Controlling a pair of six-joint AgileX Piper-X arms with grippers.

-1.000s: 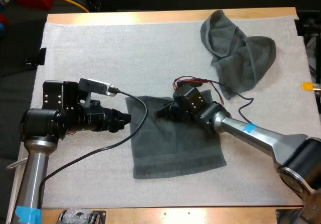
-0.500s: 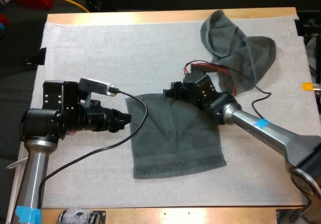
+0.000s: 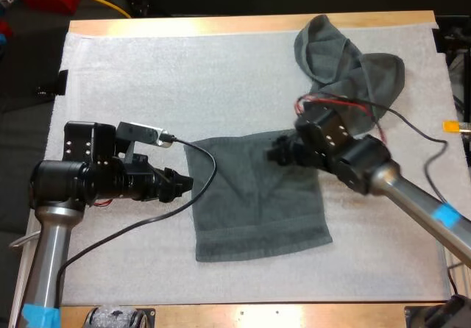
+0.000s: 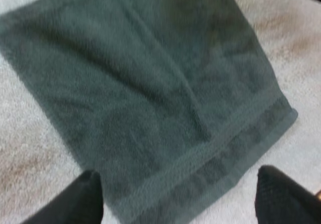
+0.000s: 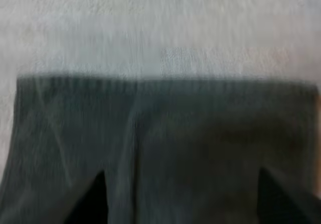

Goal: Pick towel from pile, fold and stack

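In the high view, a flat towel [image 3: 250,210] is lying spread out on the white mat [image 3: 147,70], a little toward six o'clock from the mat's middle, and the mat is covering most of the wooden table [image 3: 221,25]. A crumpled towel [image 3: 346,70] is sitting close beside it, toward one o'clock on the mat near the far edge. The left gripper [image 3: 184,184] is pointing at the flat towel from its nine o'clock side, just beside that edge. The right gripper [image 3: 277,153] is hovering over the flat towel's one o'clock corner, between the two towels. In the left wrist view, the left gripper [image 4: 178,176] is hanging over the flat towel [image 4: 150,93] near its hemmed edge. Its two black fingers [image 4: 83,196] are standing wide apart and gripping nothing, and the cloth is lying flat between them with the mat [image 4: 25,158] showing pale beside it. In the right wrist view, the right gripper [image 5: 180,179] is likewise reaching over the flat towel [image 5: 175,128]. Its fingers [image 5: 93,201] are spread wide with nothing pinched between them, and the towel's straight edge is running across just ahead of the tips, with bare mat [image 5: 160,23] lying beyond it.
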